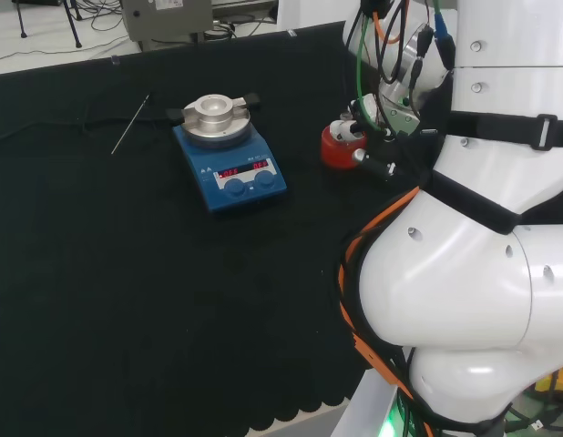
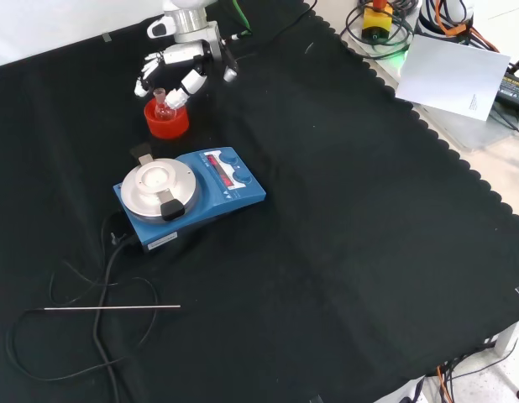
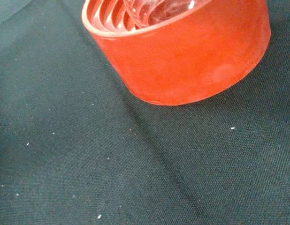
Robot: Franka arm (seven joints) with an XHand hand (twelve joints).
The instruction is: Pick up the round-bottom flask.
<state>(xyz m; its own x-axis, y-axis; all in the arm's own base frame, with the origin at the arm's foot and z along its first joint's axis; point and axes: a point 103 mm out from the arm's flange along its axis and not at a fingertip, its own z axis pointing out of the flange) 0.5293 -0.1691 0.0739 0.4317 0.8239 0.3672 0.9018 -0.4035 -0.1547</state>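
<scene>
Where wrist view meets ribbed red stand (image 3: 182, 51), glass flask (image 3: 154, 9) inside.

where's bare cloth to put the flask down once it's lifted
In the front view, widest free patch: right of the hotplate to the scalloped edge. Smaller one below the rod, past the cable. Crowded: hand, flask and red stand just above the hotplate.

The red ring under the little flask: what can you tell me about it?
The red ring is a stand, a short round tub of glossy red material with ribs lining its inside, plain in the wrist view. It sits flat on the black cloth, beyond the blue hotplate in the front view. A small clear round-bottom flask rests in it, neck up. The hand hovers close around the flask's neck; contact is unclear.
</scene>
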